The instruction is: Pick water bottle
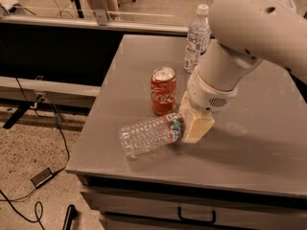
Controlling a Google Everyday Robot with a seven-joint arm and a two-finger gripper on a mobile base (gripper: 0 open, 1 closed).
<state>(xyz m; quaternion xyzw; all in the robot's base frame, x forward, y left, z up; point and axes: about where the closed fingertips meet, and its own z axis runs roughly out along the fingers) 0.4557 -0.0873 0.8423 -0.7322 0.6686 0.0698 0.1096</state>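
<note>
Camera view looks down on a grey table (268, 147) where the water bottle (149, 135) lies on its side near the front edge, its base toward the front left corner and its label band and neck end turned toward the gripper (195, 124). The gripper, tan and blocky, hangs from the big white arm (249, 28) and sits low at the bottle's neck end. The cap is hidden behind it, and the gripper is clamped on the bottle. A red soda can (163, 90) stands upright just behind the bottle and just beside the gripper. A second, upright bottle (197, 37) with a large white label stands farther back. The step in hand looks like securing the grasp at the neck. To do it well, the grip should close squarely across the neck, keep off the can, and lift slowly, since a bottle held by one end will likely swing down
</note>
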